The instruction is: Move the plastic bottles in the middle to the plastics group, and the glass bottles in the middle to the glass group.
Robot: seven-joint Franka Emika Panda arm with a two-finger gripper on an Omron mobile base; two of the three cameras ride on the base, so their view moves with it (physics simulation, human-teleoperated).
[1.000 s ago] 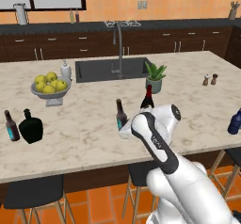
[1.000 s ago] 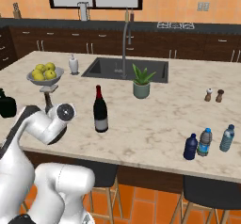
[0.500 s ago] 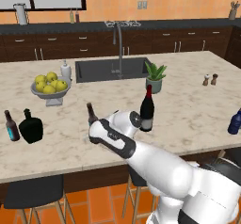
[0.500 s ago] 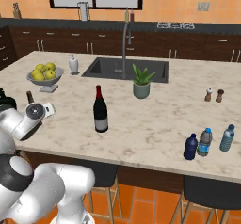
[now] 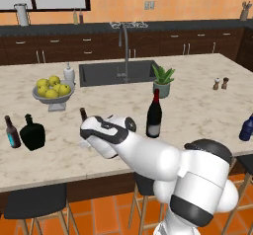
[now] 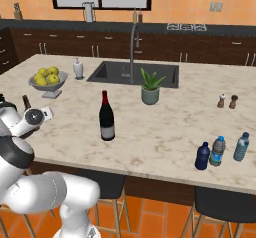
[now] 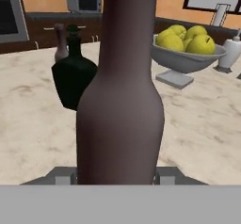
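My gripper [image 7: 117, 175] is shut on the slim brown beer bottle [image 7: 120, 100], which stands upright between the fingers. In the left base view the gripper [image 5: 90, 134] holds that bottle [image 5: 83, 113] left of the tall wine bottle [image 5: 154, 115], and to the right of the squat black flask [image 5: 32, 133] and the second small beer bottle [image 5: 12, 132]. The hand view has the flask [image 7: 73, 75] just behind the held bottle, to its left. The wine bottle [image 6: 106, 118] stands alone mid-counter. A dark blue bottle [image 6: 202, 156] stands beside two clear plastic bottles [image 6: 218, 151] at the right.
A grey bowl of yellow fruit [image 5: 52, 92] and a white soap dispenser [image 5: 68, 73] stand behind the flask. The sink [image 5: 118, 72] with its tap, a potted plant [image 5: 162, 81] and two small shakers [image 5: 220, 83] lie further back and right.
My arm has swung left along the counter, carrying the brown beer bottle from beside the wine bottle toward the flask. The wine bottle has stayed put.
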